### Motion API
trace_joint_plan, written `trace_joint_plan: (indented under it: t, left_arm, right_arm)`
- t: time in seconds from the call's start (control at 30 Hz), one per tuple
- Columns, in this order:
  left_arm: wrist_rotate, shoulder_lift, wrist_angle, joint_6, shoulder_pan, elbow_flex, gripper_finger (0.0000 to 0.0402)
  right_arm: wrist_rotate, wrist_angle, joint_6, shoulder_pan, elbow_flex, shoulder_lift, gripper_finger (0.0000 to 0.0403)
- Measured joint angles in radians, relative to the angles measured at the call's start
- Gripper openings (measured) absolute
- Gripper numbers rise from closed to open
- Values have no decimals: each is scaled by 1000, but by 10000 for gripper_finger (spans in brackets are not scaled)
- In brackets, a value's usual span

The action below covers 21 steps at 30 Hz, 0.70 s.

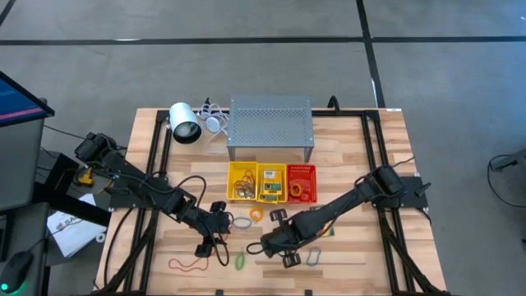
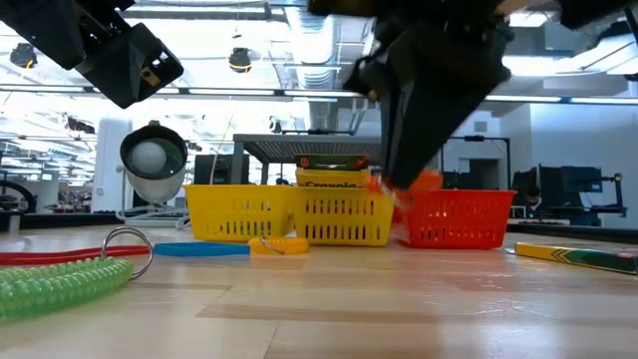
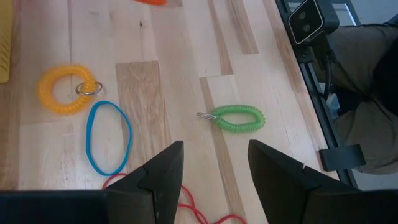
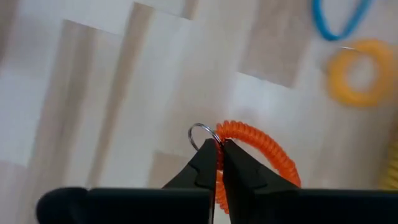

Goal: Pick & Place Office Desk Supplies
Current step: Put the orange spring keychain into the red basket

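Bins (image 1: 272,196): crayon box (image 1: 270,182), maybe bands | right fingers (image 4: 219,163) clamp orange coil (image 4: 261,149) | left fingers (image 3: 211,168) part open

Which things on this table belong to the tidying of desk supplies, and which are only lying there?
Belong to the job:
orange coil ring, gripped by the shut right tool
yellow coil ring
green coil ring
blue band
red band
crayon box
yellow baskets
red basket

Only lying there:
white lamp
grey perforated stand
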Motion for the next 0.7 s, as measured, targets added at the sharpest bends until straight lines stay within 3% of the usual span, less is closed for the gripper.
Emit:
trace_joint_plan:
  t: [0.17,0.7]
  left_arm:
    - [0,0,0,0,0,0,176]
    - [1,0,14,-5,0,1,176]
  right_arm:
    - [103,-119,3,11,36,-52,3]
    - [419,-384,151,36,38,-392,1]
